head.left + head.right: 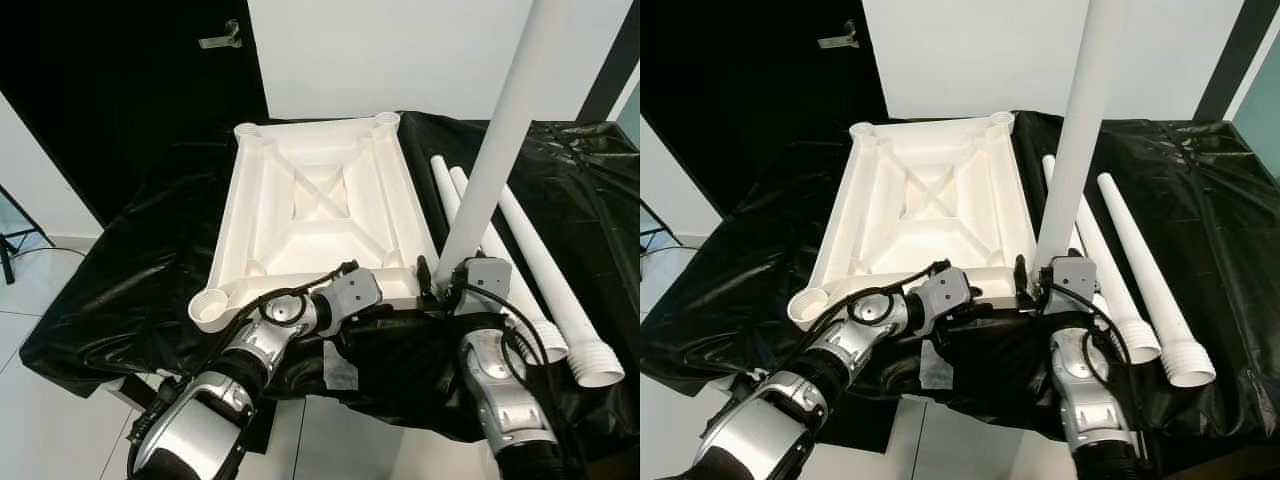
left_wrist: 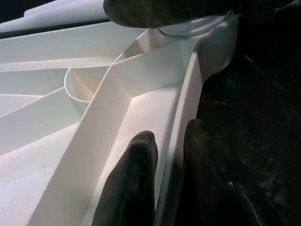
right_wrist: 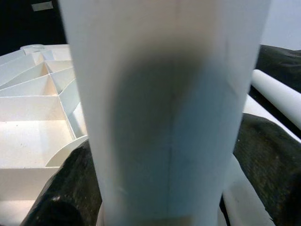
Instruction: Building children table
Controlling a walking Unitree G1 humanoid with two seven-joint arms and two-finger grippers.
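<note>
1. Left eye view: the tabletop (image 1: pixel 320 205) lies upside down on the black sheet (image 1: pixel 130 270); the right gripper (image 1: pixel 445 272), closed around a leg (image 1: pixel 495 140), stands it in the near right corner socket.
2. The left gripper (image 2: pixel 162 155) pinches the tabletop's near rim, steadying it.
3. Next, probably: press and twist the leg home; 3 spare legs (image 1: pixel 540 270) wait alongside.
4. No writing is readable.

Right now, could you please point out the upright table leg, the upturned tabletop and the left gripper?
upright table leg (image 1: pixel 490 160), left eye view, middle of its shaft.
upturned tabletop (image 1: pixel 318 205), left eye view, crossed ribs on its underside.
left gripper (image 2: pixel 164 183), left wrist view, between its fingertips at the tabletop's rim.
</note>
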